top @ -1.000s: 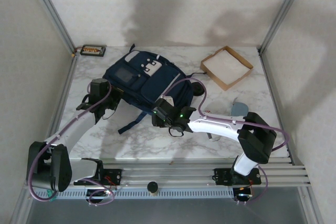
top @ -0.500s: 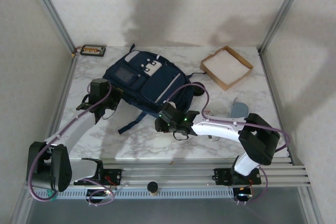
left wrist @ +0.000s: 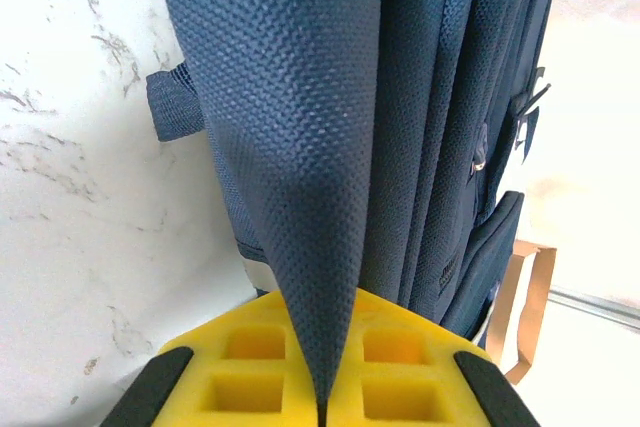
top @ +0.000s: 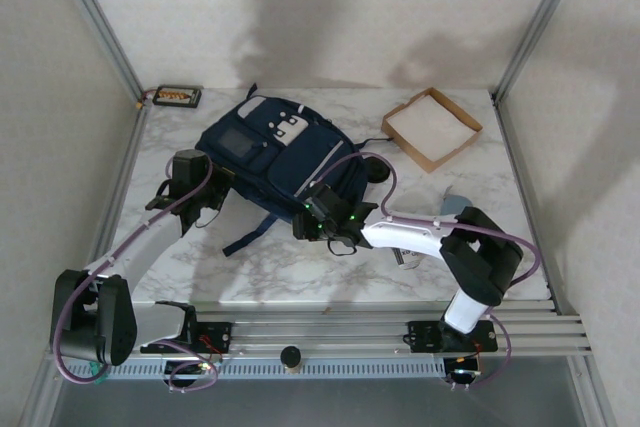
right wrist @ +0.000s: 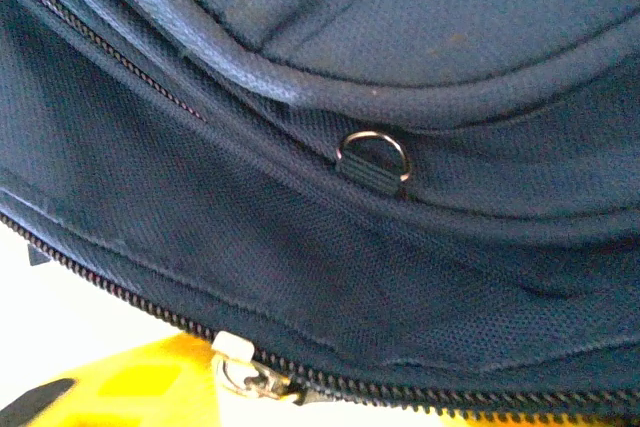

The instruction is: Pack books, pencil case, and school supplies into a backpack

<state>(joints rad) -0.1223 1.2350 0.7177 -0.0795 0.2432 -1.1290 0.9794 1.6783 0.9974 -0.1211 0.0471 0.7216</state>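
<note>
You'll find 1 shallow cardboard tray [top: 408,147] at the far right of the marble table [top: 262,265]. It is turned cornerwise and lined in white. In the far left corner, by the frame post [top: 95,22], lies 1 small dark case [top: 177,97] holding orange-brown bits too small to tell. The 2 lie well apart.

The overhead camera looked steeply down on the whole counter [top: 250,267], while both wrist cameras sat close against the same backpack [top: 280,152].
</note>
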